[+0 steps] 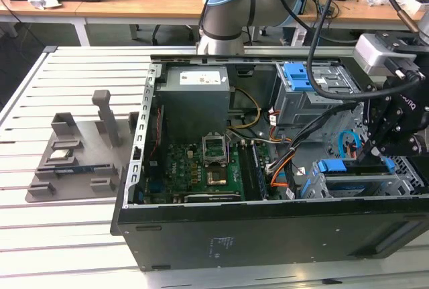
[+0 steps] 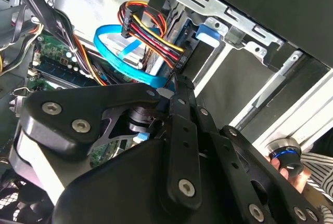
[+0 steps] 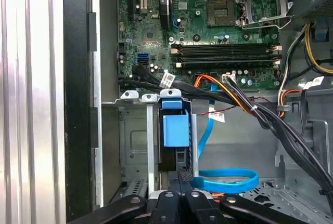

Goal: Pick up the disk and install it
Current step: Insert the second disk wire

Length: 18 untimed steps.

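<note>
The disk point(image 1: 350, 170) lies in the lower drive bay at the case's front corner, on the exterior view's right, with blue carrier rails along its sides. In the first wrist view it sits edge-on between the bay's metal rails, its blue tab point(image 3: 175, 129) facing out. My gripper point(image 1: 373, 157) is directly over it, shut, with nothing seen between the fingers. The fingertips point(image 3: 183, 175) sit right at the disk's end below the blue tab; I cannot tell if they touch. In the second wrist view the gripper point(image 2: 175, 84) points at the bay, where the blue tab point(image 2: 208, 34) shows.
The open case holds a motherboard point(image 1: 201, 168), a grey power-supply box point(image 1: 196, 91) and an upper drive bay point(image 1: 315, 104) with two blue brackets point(image 1: 297, 74). Orange-black cables point(image 3: 234, 96) and a blue cable loop point(image 3: 229, 180) run beside the bay. A hand point(image 2: 297, 178) is nearby.
</note>
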Available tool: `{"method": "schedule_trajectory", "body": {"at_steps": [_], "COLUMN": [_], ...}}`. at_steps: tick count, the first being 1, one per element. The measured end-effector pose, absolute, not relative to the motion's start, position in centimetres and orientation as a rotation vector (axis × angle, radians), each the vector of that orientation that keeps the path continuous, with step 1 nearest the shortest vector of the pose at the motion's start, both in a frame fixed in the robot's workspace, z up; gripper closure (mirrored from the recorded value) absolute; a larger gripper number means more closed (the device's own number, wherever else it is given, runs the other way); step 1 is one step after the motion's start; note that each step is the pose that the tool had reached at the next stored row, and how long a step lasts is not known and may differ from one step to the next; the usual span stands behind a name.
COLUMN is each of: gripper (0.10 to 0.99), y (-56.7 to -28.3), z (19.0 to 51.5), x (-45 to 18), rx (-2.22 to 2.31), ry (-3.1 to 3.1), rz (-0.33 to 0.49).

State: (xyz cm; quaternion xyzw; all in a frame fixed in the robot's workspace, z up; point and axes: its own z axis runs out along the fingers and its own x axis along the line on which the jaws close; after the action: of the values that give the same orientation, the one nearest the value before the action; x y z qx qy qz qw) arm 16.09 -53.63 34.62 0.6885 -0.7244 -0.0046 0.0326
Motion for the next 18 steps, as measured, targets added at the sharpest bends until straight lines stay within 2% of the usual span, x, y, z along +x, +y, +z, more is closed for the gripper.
{"method": "schedule_trajectory", "body": {"at_steps": [12, 13, 14, 18], "gripper": [0.98, 0.973, 0.91, 0.91], "y": [-53.1, -53.1, -53.1, -52.8], "z": [34.2, 34.2, 34.2, 35.8], "x": [16.1, 16.1, 16.1, 16.1], "rx": [2.119, 2.119, 2.119, 2.12], "ry": [-2.23, -2.23, -2.23, -2.23], "rz": [-0.015, -0.015, -0.015, -0.014]}}
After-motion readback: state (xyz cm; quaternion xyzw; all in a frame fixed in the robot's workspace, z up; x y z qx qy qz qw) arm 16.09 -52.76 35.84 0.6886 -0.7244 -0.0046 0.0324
